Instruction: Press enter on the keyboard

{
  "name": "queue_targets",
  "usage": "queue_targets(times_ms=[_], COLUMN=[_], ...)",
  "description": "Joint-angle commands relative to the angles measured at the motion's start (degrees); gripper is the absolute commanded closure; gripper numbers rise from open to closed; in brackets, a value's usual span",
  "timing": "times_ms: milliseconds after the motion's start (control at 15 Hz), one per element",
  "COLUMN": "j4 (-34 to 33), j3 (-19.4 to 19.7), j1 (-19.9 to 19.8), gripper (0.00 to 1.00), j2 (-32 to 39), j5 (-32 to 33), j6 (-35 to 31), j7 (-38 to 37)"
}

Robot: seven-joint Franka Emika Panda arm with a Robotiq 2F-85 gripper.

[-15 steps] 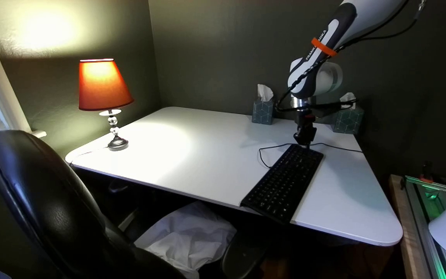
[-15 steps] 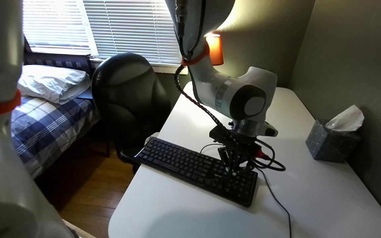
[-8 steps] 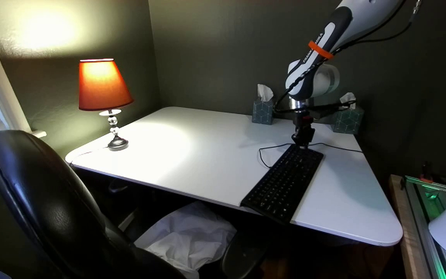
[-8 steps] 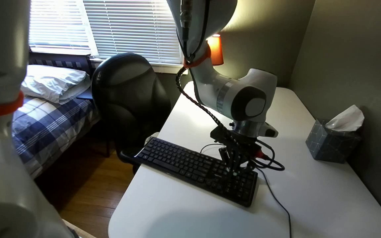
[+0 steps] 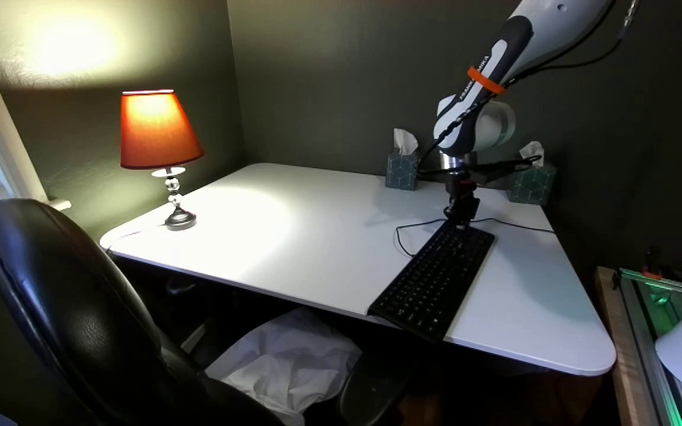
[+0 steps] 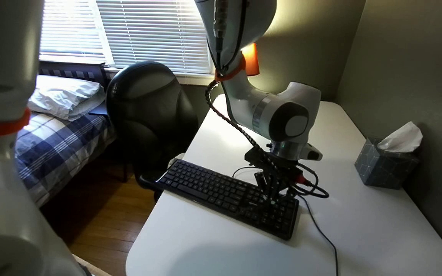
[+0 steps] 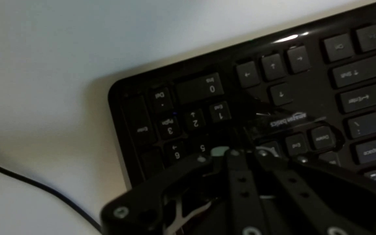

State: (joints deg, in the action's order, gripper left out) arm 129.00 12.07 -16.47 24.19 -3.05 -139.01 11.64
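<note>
The black keyboard (image 5: 433, 281) lies on the white desk, its near end at the desk edge in an exterior view; it also shows in an exterior view (image 6: 213, 189). In the wrist view the main Enter key (image 7: 367, 97) is at the right and the number pad Enter key (image 7: 140, 120) is at the left. My gripper (image 7: 240, 137) looks shut and empty, fingers pointing down over the keyboard between the number pad and the End and Delete keys. In both exterior views it (image 5: 461, 225) is low over the keyboard's number-pad end (image 6: 271, 202). Contact with keys cannot be told.
The keyboard's thin black cable (image 6: 322, 230) runs across the desk (image 5: 317, 225). Tissue boxes (image 5: 401, 171) stand at the back, with one behind the arm (image 5: 531, 184). A red lamp (image 5: 160, 133) stands at the far left. A black chair (image 6: 150, 122) is beside the desk.
The arm has sunk slightly, and my gripper has shifted a little to the left and lower over the keyboard in an exterior view. The keyboard has not moved.
</note>
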Motion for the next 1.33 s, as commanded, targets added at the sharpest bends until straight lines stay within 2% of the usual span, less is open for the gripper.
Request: queue_targets(times_ms=[0,800,1267], j4=[-1.7,-1.3,1.2], j3=[-0.9,-0.9,-0.8], j1=[-0.7,-0.7,-0.9], gripper=[1.0,1.0,1.0], j2=[1.8,1.3,-1.8], j5=[-0.8,-0.8,-0.8], j6=[0.8,0.6,-0.2], j7=[-1.2,-1.9,-0.8])
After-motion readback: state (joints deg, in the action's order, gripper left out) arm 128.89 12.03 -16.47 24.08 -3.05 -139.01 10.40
